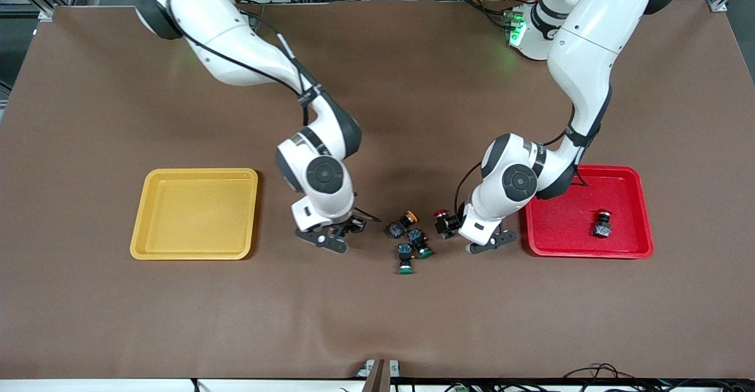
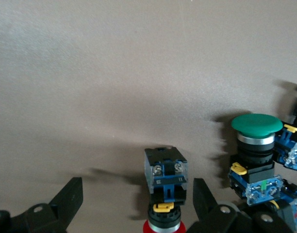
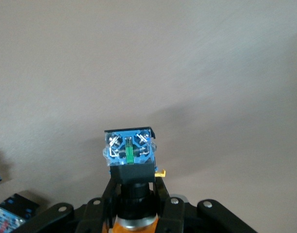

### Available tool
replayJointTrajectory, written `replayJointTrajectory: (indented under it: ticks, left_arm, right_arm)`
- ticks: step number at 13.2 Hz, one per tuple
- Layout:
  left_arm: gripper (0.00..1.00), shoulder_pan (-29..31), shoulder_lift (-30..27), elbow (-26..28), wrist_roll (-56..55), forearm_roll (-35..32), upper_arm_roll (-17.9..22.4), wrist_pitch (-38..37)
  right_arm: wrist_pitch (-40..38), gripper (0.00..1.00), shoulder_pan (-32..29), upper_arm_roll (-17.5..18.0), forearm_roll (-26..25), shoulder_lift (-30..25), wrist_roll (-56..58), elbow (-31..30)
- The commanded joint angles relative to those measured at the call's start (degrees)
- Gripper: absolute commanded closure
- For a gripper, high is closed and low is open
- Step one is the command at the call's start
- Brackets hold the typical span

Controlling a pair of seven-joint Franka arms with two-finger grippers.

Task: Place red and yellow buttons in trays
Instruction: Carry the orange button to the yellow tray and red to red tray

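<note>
No legible markings. Right tool [image 3: 136, 206] grips a yellow-capped button [image 3: 130, 155] above the worktop [image 1: 377, 321], beside the yellow tray [image 1: 154, 194]. Left tool [image 2: 136, 204], fingers wide, straddles a red-capped button [image 2: 166, 187] near the red tray [image 1: 643, 215].

High front camera facing both robots over the table [image 1: 377, 321]; wrist cameras close above it.

white arms [image 1: 248, 56] (black joints, cables)

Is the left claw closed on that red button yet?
No, open. The left claw has its fingers spread either side of the red button, with bare table showing in both gaps.
</note>
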State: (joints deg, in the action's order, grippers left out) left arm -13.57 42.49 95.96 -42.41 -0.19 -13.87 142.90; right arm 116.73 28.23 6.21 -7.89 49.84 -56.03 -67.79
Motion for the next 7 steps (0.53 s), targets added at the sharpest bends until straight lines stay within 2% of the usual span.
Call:
replayJointTrajectory:
  ticks: [1, 4, 6, 7]
  left_arm:
    - [0.0, -1.54, 1.19, -1.04, -1.36, 0.1, 1.03, 1.15]
    - [0.0, -2.24, 1.8, -1.13, -2.76, 0.01, 1.47, 2.2]
    - [0.0, -4.26, 1.8, -1.13, -3.12, 0.01, 3.48, 2.21]
    - [0.08, -5.57, 1.8, -1.21, -4.08, 0.01, 4.89, 2.21]
  right_arm:
    - [-6.67, 1.0, -4.66, 2.14, 1.55, -5.44, 6.61, -1.55]
    - [-13.69, 1.0, -9.5, 2.23, 3.31, -9.48, 14.87, -2.08]
    - [-18.53, 1.0, -13.89, 2.14, 3.4, -12.21, 22.85, -2.78]
    - [-19.94, 1.0, -16.34, 2.22, 3.49, -13.53, 26.55, -3.92]
